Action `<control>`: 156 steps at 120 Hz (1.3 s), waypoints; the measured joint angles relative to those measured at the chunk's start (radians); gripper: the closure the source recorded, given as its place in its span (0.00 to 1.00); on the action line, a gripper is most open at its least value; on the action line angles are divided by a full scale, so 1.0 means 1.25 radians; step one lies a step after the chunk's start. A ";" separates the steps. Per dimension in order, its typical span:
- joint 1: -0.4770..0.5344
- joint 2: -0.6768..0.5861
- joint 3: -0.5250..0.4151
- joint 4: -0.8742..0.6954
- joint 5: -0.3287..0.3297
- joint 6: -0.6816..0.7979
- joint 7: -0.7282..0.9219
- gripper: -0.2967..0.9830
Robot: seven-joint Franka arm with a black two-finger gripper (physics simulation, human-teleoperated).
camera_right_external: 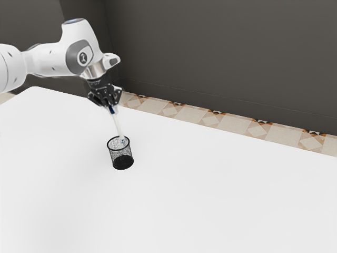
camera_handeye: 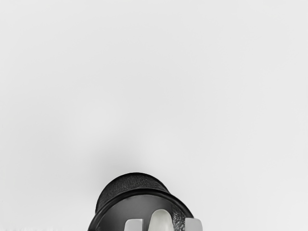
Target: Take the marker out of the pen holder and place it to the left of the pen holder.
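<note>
Marker [camera_right_external: 118, 125] gripped in fingers [camera_right_external: 110, 101], lower end at pen holder [camera_right_external: 121, 154], arm emblem [camera_right_external: 82, 57]

We held the marker [camera_right_external: 117, 125], slim and whitish with blue near its upper end, in our claw [camera_right_external: 111, 107], slightly tilted, its lower end at the pen holder's mouth. The pen holder [camera_right_external: 122, 162], a round black mesh cup, stood upright, in from the bench's [camera_right_external: 210, 200] far edge in the exterior view.
</note>
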 joint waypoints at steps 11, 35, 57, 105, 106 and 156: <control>0.011 -0.038 0.006 -0.010 0.002 -0.008 -0.003 0.83; 0.082 -0.103 0.008 -0.091 0.007 -0.029 -0.006 0.83; 0.100 -0.084 0.007 -0.158 0.011 -0.019 -0.011 0.83; 0.118 -0.041 0.007 -0.195 0.010 0.024 -0.019 0.83; 0.118 -0.039 0.007 -0.195 0.010 0.025 -0.019 0.83; 0.122 -0.032 0.008 -0.188 -0.006 0.039 -0.003 0.35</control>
